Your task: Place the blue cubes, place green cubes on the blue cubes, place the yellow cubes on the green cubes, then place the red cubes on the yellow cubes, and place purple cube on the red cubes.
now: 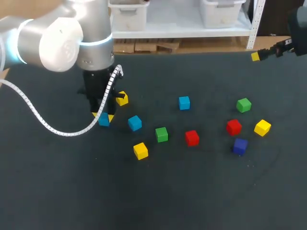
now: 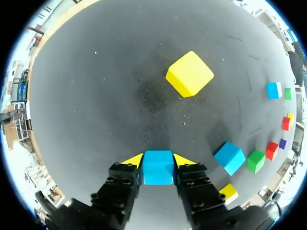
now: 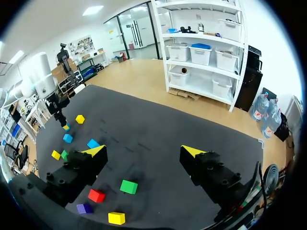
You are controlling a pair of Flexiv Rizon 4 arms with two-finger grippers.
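Your left gripper [image 2: 158,160] clamps small light-blue cube [image 2: 158,173]; yellow cube [image 2: 189,73] ahead of it, second light-blue cube [image 2: 230,157] beside. Jaws of your right gripper [image 3: 144,152] wide apart.

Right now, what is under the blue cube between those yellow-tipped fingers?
Only dark table shows around the blue cube in the left gripper, and no other cube pokes out beneath. The cube hides its own underside, so I cannot tell whether it rests on the table.
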